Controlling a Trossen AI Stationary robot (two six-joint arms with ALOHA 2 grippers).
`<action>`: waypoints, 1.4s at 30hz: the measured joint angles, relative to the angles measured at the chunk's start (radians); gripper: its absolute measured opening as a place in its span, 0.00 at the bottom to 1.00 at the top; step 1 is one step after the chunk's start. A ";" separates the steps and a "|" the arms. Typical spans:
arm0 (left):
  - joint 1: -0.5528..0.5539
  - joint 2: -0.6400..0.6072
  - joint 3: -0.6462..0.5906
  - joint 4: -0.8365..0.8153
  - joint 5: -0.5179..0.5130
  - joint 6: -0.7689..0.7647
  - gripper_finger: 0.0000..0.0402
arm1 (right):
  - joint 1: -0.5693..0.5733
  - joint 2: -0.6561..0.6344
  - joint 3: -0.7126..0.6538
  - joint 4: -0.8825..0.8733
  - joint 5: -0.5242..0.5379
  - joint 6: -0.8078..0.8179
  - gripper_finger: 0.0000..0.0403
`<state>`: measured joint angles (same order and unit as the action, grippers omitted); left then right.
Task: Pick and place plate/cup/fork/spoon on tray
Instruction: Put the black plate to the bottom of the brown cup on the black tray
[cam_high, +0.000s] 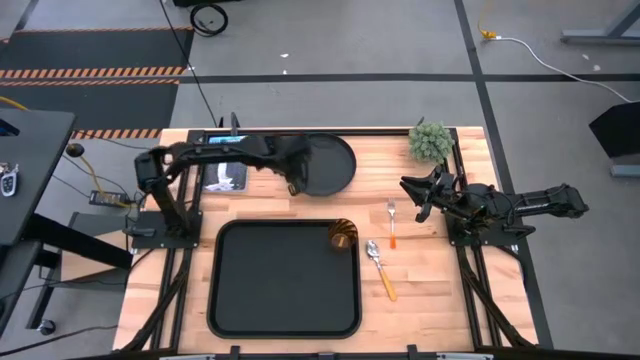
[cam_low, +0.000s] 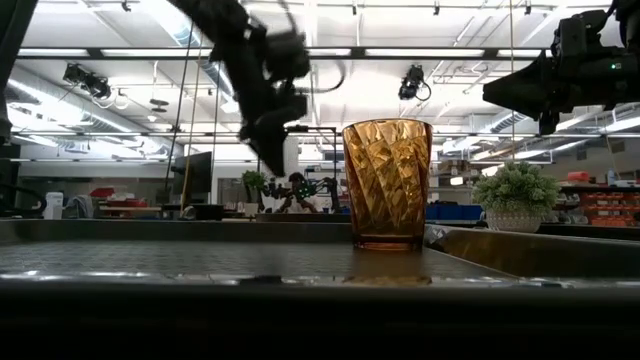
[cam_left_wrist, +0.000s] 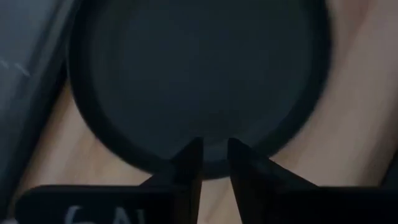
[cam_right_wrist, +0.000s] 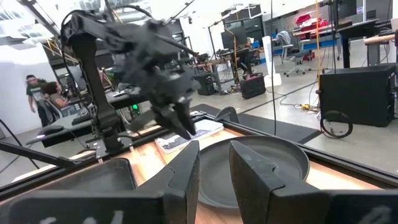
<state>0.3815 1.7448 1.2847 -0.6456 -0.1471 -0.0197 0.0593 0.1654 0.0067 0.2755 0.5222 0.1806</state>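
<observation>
Left gripper hovering over plate rim, fingers narrowly parted

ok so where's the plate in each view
high view: plate beyond the tray, left pincer at its near rim.
low view: not visible.
left wrist view: plate fills the picture.
right wrist view: plate mid-picture, past the fingers.
shared landmark: the left pincer at the plate's rim.
</observation>
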 joint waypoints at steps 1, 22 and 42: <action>0.032 -0.002 -0.017 0.013 0.038 -0.026 0.24 | 0.000 0.000 0.000 0.000 0.000 0.000 0.23; 0.282 0.163 -0.069 0.086 0.196 -0.239 0.60 | 0.000 0.000 0.000 0.000 0.000 0.000 0.23; 0.265 0.177 -0.066 0.154 0.079 -0.389 0.03 | 0.000 0.000 0.000 0.000 0.000 0.000 0.23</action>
<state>0.6460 1.9221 1.2186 -0.4911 -0.0685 -0.4091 0.0590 0.1654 0.0067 0.2757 0.5224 0.1807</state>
